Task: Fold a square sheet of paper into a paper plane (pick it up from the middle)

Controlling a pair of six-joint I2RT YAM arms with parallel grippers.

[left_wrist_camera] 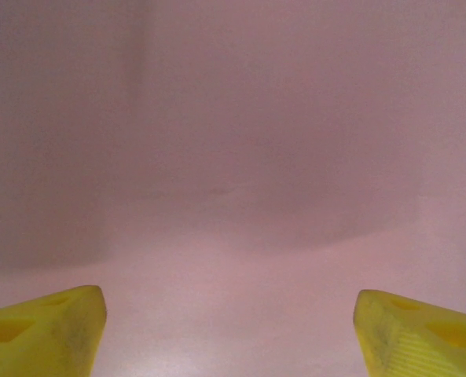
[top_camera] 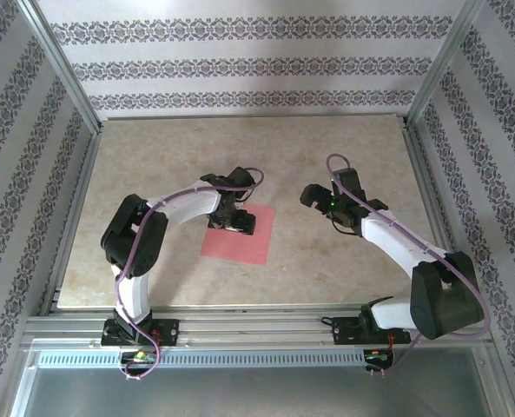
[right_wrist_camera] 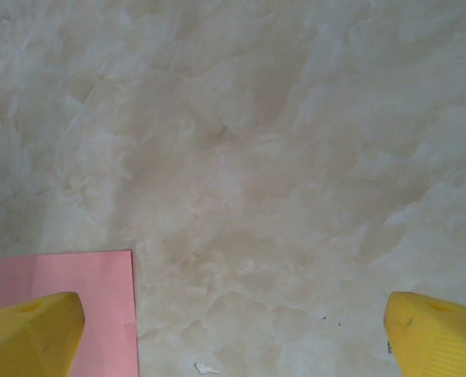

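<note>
- The square sheet of paper lies flat on the marbled desk, near its middle. In the overhead view the sheet's far left part is covered by the left claw.
- In the left wrist view none of the sheet's edges can be made out, and a soft shadow is cast across its upper part.
- The left claw is cut off by the lower frame edge at its yellow fingertips. These are held wide apart, released, with nothing grasped. Whether they touch the paper cannot be told.
- In the right wrist view one corner of the sheet is caught, its lower part hidden behind a yellow fingertip.
- The right claw is likewise spread open and empty over bare desk. From overhead it is seen to the right of the sheet, apart from it.
- Both arms are bent at the elbow and turned inward. The left arm is pointed down at the sheet.
</note>
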